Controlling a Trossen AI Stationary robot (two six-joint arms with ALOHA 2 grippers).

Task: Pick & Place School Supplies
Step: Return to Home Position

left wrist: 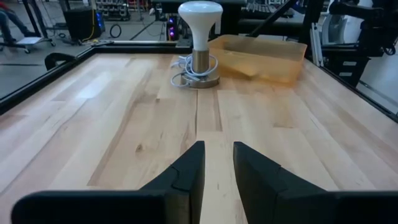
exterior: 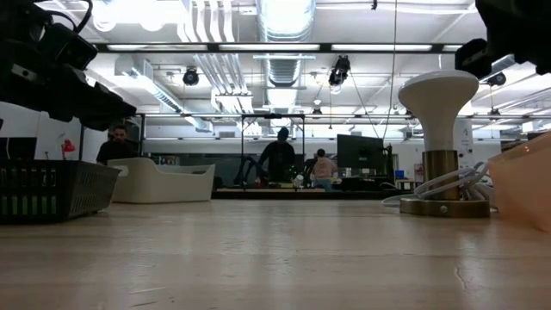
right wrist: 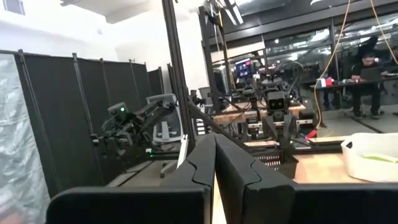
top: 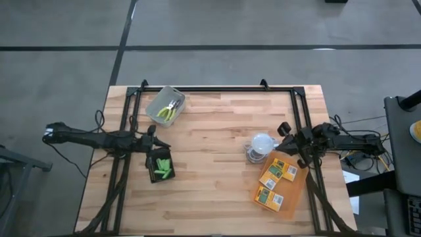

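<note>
Left gripper (top: 160, 143): low over the left half of the wooden table (top: 217, 204), aimed across the boards. Fingers (left wrist: 189, 177) a narrow slit apart, released, nothing between them.

Just beside its tips, off to one side: black tray (top: 150, 174) holding the bright-green sticks (top: 163, 168). Farther off on the opposite side, near the table's far rail: clear tub (top: 172, 92) with the yellow-green-handled plier-like tools (top: 170, 110) inside.

Straight ahead of the left gripper, across the table: white mushroom-shaped lamp (left wrist: 200, 18) on a metal base, cable coiled round the foot. Just beyond it, the translucent orange bin (left wrist: 261, 57).

Right gripper (top: 287, 139): over the right half of the table, aimed toward the middle. Fingers pressed together, clenched on nothing, as seen in the right wrist view. Lamp just beside its tips. Orange bin just beside it too, partly under the right arm, with the three orange-yellow boxes with green labels (top: 270, 197) lying flat inside, side by side, well clear of both grippers.

Beyond the table, in the low view: people (exterior: 281, 155) far back in the room.
</note>
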